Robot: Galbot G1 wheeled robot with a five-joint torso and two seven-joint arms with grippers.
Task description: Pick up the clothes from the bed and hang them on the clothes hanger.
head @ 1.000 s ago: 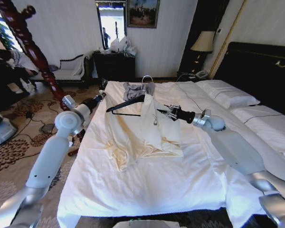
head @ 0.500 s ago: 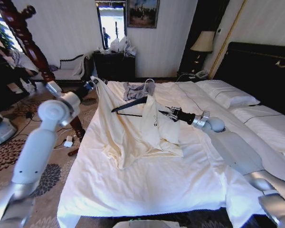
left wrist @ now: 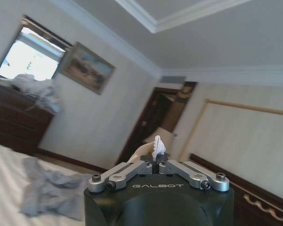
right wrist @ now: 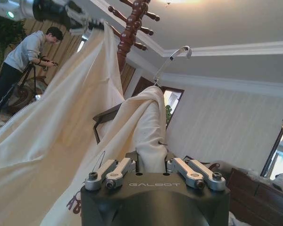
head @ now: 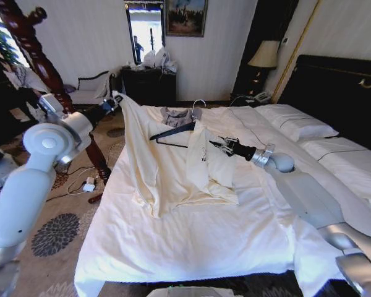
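- Upper left of the head view: left gripper, fingers pinched on the clothes, lifts one edge off the bed.
- Mid-frame: right gripper clamps the fabric draped over the clothes hanger.
- Dressing the hanger is under way; the lifted side likely needs drawing over its bare shoulder.

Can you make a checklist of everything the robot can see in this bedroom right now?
Surface: the bed, white sheets, pillows by the black headboard.
Job's things: the clothes, cream, partly lifted off the bed; the clothes hanger, black, raised above the sheets, one shoulder under the fabric.
Clutter: grey-blue garment crumpled near the far edge of the bed.
Grippers: left gripper shut on an edge of the clothes, held high beside the bed; right gripper shut on the clothes by the hanger.
Cables: wires on the carpet.
Surroundings: wooden pole stand, lamp, dresser.
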